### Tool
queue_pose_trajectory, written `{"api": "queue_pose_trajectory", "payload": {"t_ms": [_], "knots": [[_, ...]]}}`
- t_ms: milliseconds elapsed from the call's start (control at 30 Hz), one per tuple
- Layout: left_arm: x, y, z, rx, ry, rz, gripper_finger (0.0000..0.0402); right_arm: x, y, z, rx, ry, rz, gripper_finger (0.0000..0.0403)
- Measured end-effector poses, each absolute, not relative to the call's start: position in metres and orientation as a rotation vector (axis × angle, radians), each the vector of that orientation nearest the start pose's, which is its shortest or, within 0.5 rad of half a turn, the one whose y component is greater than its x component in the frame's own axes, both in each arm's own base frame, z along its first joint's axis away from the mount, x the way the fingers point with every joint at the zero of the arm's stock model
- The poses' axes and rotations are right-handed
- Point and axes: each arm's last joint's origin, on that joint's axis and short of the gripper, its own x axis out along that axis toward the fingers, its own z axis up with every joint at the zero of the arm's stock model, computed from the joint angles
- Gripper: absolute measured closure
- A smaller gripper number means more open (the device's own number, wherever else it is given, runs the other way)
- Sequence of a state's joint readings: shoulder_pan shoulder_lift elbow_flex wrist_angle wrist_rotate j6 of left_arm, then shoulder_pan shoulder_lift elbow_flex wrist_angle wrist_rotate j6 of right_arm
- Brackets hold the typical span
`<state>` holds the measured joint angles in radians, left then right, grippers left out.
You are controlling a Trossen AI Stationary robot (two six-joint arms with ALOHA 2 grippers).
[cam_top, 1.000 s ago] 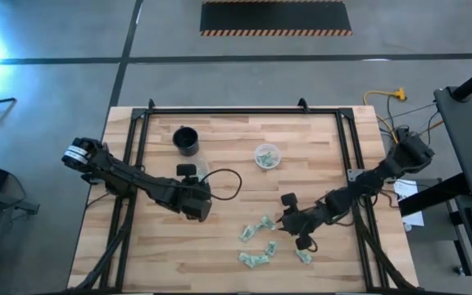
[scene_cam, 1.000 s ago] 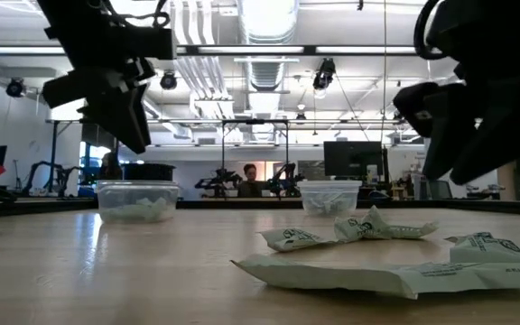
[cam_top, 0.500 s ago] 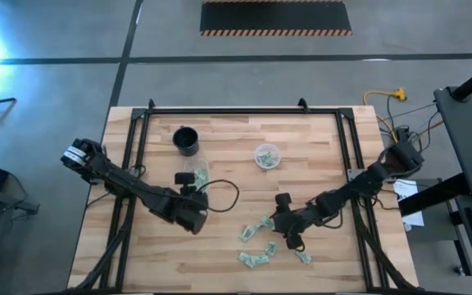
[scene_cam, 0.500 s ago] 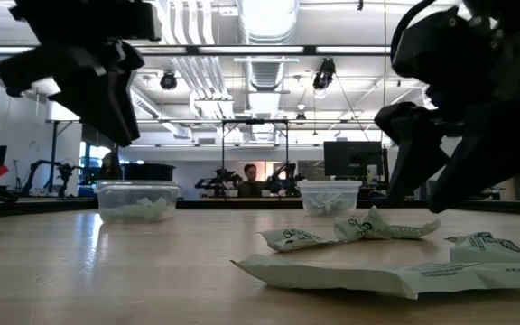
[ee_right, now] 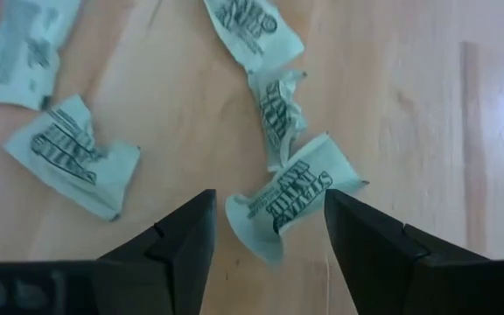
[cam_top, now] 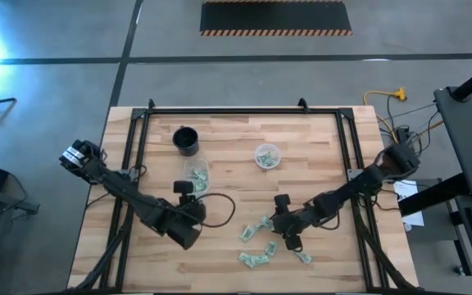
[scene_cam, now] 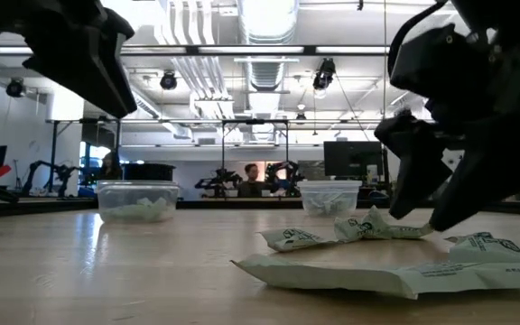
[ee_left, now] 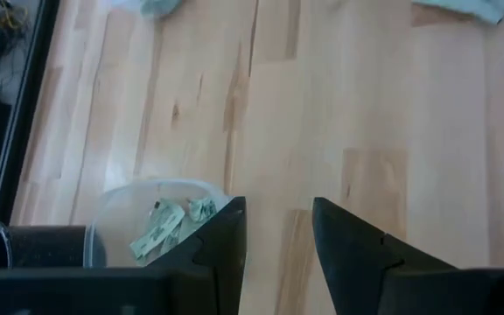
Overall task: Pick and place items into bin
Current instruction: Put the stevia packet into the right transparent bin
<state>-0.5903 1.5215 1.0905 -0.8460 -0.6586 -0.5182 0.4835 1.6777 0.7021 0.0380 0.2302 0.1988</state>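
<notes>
Both arms are dark, almost black, built of slim jointed segments. The left arm point(cam_top: 125, 193) has a white band near its base and a black cable looping beside its wrist — the fingers point(ee_right: 182, 241) are matte black wedges.

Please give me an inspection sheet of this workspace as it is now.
Surface: wooden table, dark frame around it.
Job's things: green-and-white wrappers loose near the right gripper; two clear tubs, left tub and right tub, each holding some.
Clutter: black cup.
Grippers: left gripper open, empty, above bare wood; right gripper open over one wrapper.
Cables: black loop by the left arm; yellow cable off the table.
Surroundings: workshop; a person far behind.
</notes>
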Motion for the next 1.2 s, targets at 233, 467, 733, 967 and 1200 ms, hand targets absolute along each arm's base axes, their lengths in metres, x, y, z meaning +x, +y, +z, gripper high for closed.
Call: {"api": "queue_pose_trajectory", "payload": {"t_ms": [233, 467, 733, 967, 1200], "knots": [[0.2432, -0.1437, 0.2349, 0.277, 0.954, 0.312, 0.0285, 0.2612, 0.1294, 0.1151, -0.131, 0.917, 0.126, 0.0200], [0.2432, -0.1437, 0.2349, 0.277, 0.954, 0.312, 0.0285, 0.2597, 0.1276, 0.1138, -0.087, 0.940, 0.084, 0.0211], [0.2435, -0.1437, 0.2351, 0.275, 0.953, 0.311, 0.0285, 0.2596, 0.1258, 0.1134, -0.091, 0.950, 0.079, 0.0267], [0.2437, -0.1439, 0.2352, 0.274, 0.950, 0.311, 0.0285, 0.2593, 0.1251, 0.1132, -0.145, 0.947, 0.086, 0.0330], [0.2439, -0.1437, 0.2346, 0.273, 0.950, 0.311, 0.0285, 0.2590, 0.1237, 0.1129, -0.215, 0.941, 0.081, 0.0390]]}}
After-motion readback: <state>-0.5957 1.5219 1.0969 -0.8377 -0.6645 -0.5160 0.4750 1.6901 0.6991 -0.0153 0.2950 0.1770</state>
